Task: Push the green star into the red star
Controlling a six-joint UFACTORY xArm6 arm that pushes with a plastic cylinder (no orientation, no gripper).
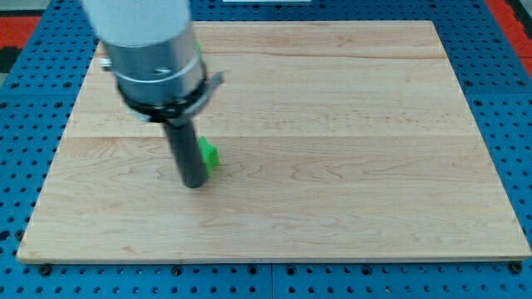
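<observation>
The green star (209, 154) lies on the wooden board (349, 149) left of centre, mostly hidden behind my rod; only its right edge shows. My tip (194, 183) rests on the board right against the star's lower left side. The red star and the other blocks at the view's top left are hidden behind the arm's grey body (150, 50).
The board is bordered by a blue pegboard (515, 124) on all sides. The arm's wide body covers the board's top left corner.
</observation>
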